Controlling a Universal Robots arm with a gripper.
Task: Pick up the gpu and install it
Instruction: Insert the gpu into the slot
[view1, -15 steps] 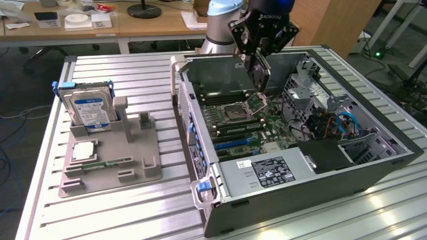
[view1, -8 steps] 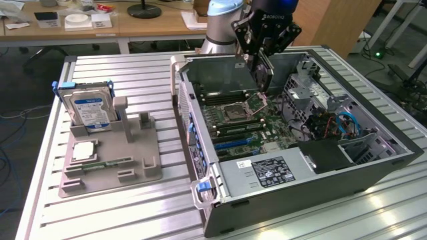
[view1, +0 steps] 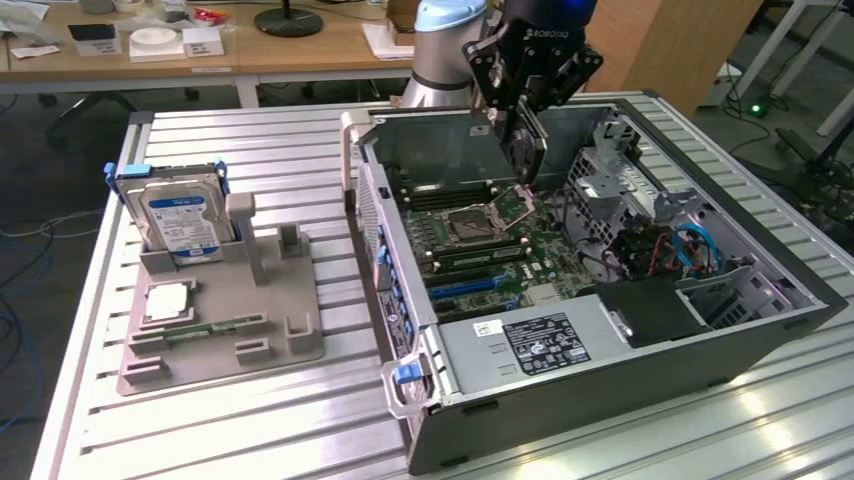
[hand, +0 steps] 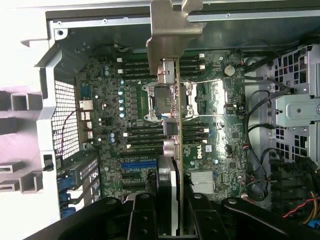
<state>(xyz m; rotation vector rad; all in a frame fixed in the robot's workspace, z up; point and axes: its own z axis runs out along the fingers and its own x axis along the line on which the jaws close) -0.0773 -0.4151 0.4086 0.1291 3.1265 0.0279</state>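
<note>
gpu (hand: 170, 145), thin, edge-on, silver-bracketed

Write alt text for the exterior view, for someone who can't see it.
The robot arm's end effector holds the gpu on edge over the motherboard inside an open computer case lying on a slatted metal table. On the exterior view's left, a grey holder carries a hard drive standing upright.

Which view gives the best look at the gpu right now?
The wrist view: the gpu runs edge-on out from the claw, silver bracket at its far end, above the motherboard. The exterior view shows it as a dark slab hanging over the open case, with few details visible.
</note>
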